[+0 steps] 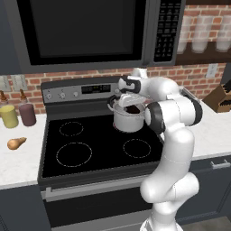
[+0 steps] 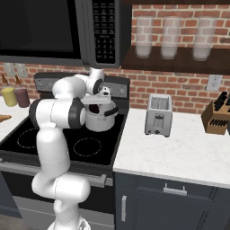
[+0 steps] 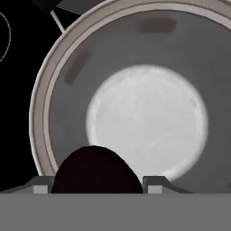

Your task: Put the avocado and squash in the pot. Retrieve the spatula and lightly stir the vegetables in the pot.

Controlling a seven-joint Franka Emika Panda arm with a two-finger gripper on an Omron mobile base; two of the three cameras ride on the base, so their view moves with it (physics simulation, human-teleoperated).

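Note:
The steel pot (image 1: 128,122) (image 2: 100,121) stands on the stove's back right burner. My gripper (image 1: 132,104) (image 2: 95,104) (image 3: 97,184) hangs straight over the pot's mouth, shut on the dark avocado (image 3: 94,171) (image 1: 133,109) (image 2: 93,108). In the hand view the avocado sits between the two fingertips, above the near rim, and the pot's inside (image 3: 67,99) is bare. The tan squash (image 1: 16,143) (image 2: 2,118) lies on the counter left of the stove. The spatula is out of view.
A microwave (image 1: 90,31) hangs low over the stove (image 1: 72,153). Two bottles (image 1: 9,115) (image 1: 27,113) stand at the back left. Right of the stove are a toaster (image 2: 158,115) and a knife block (image 2: 216,117) on the white counter (image 2: 179,157).

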